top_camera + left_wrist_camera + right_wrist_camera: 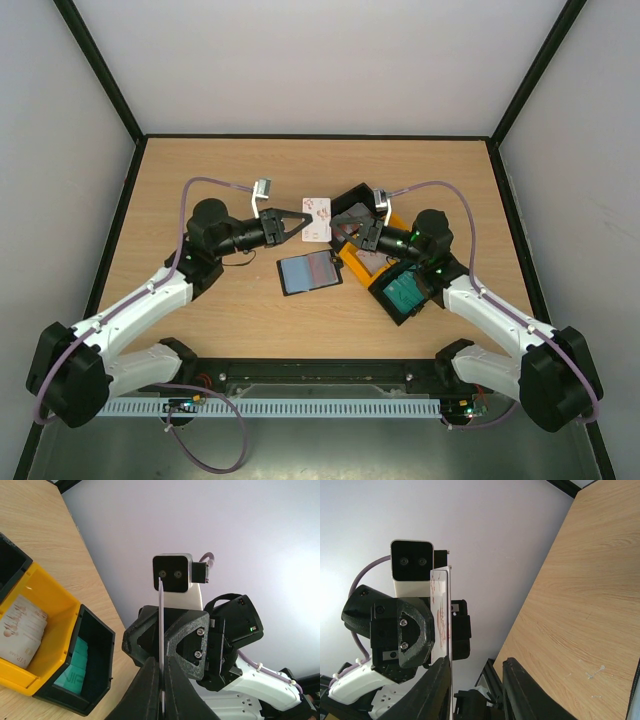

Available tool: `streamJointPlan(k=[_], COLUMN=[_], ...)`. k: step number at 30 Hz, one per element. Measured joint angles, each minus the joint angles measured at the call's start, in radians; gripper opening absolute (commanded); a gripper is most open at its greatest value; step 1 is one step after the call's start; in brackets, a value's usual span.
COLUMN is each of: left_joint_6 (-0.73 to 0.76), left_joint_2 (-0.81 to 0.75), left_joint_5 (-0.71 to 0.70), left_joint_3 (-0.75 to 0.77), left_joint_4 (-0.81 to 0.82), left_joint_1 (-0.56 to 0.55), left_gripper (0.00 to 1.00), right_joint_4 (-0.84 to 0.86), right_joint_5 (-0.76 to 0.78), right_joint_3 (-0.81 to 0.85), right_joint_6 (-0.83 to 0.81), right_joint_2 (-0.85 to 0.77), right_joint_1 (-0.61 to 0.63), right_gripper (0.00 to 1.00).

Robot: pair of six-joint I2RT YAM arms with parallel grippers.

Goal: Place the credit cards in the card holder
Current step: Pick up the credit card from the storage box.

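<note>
Our closed left hand (303, 224) pinches a red-patterned white plastic card (318, 214), right hand (346, 229) half-open alongside; teal cards (75, 663) seemingly read "VIP".

Things on and over the table, counted

There are two arms (150, 295) (490, 310), one red-and-white card (317, 218) in the air and one card holder (310, 271). There are three joined bins: one yellow bin (57, 640) and two black bins (10, 565) (97, 650). They hold three card stacks, one grey-and-red stack, one patterned stack (22, 630) and one teal stack (75, 665); the cards inside cannot be counted.
</note>
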Motion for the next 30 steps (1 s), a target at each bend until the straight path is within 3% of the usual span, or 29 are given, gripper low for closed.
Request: streamJointPlan(k=[11, 18, 20, 24, 30], left_joint_6=[-0.003, -0.018, -0.024, -0.038, -0.043], left_joint_2=[-0.002, 0.001, 0.003, 0.005, 0.006], left_joint_5=[-0.002, 0.01, 0.015, 0.017, 0.015], left_joint_3=[-0.003, -0.003, -0.003, -0.003, -0.003], left_joint_4=[-0.008, -0.009, -0.002, 0.007, 0.007], left_joint_1=[0.001, 0.007, 0.008, 0.014, 0.033], left_gripper=[0.02, 0.02, 0.02, 0.02, 0.05], right_joint_4=[-0.01, 0.01, 0.025, 0.072, 0.094], right_joint_5=[-0.022, -0.051, -0.064, -0.071, -0.036], right_joint_3=[0.006, 0.026, 0.034, 0.043, 0.045], right_joint_6=[-0.023, -0.021, -0.014, 0.015, 0.053], right_joint_2=[0.023, 0.067, 0.082, 0.106, 0.088], right_joint_1=[0.0, 0.019, 0.041, 0.063, 0.074], right_gripper=[0.15, 0.28, 0.25, 0.03, 0.02])
